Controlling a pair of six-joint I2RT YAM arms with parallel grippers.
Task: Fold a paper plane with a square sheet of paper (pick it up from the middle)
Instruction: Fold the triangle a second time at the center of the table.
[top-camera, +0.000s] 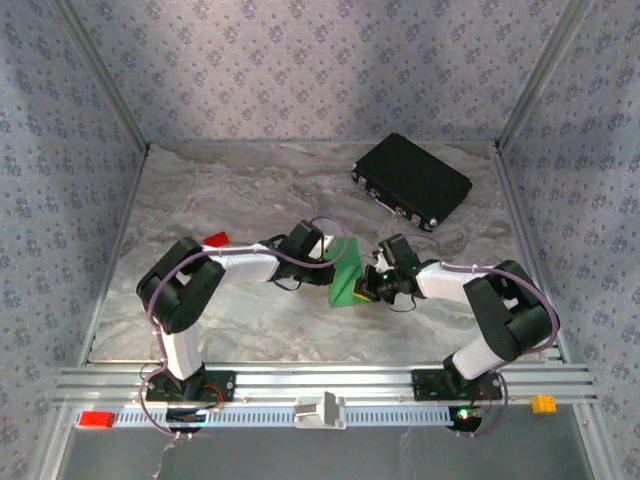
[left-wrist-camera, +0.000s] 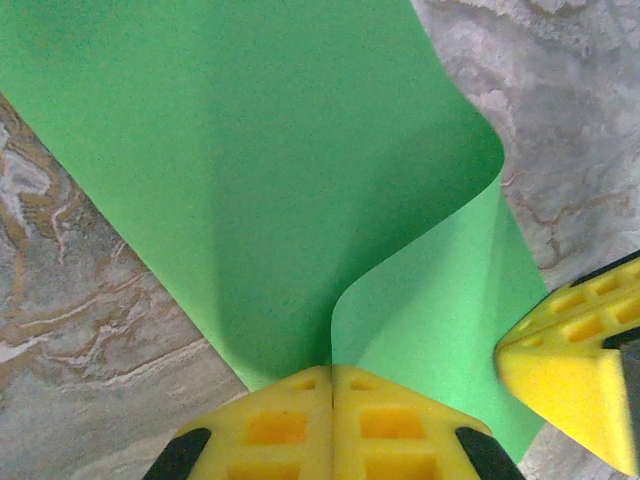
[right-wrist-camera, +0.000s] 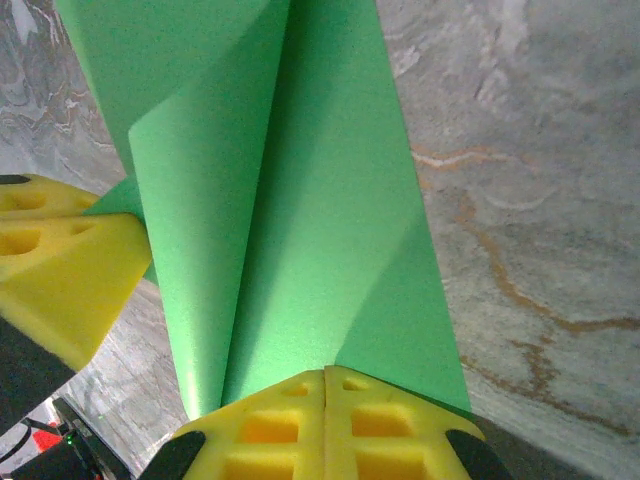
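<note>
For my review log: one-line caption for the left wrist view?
Left gripper, jaws shut on the curled square sheet of paper, over the marble table.

Left of the black case, a wide stretch of tabletop is left bare. Nearer than the case, passage is blocked by both arms, joined at the green sheet of paper. A small red block lies further left.
</note>
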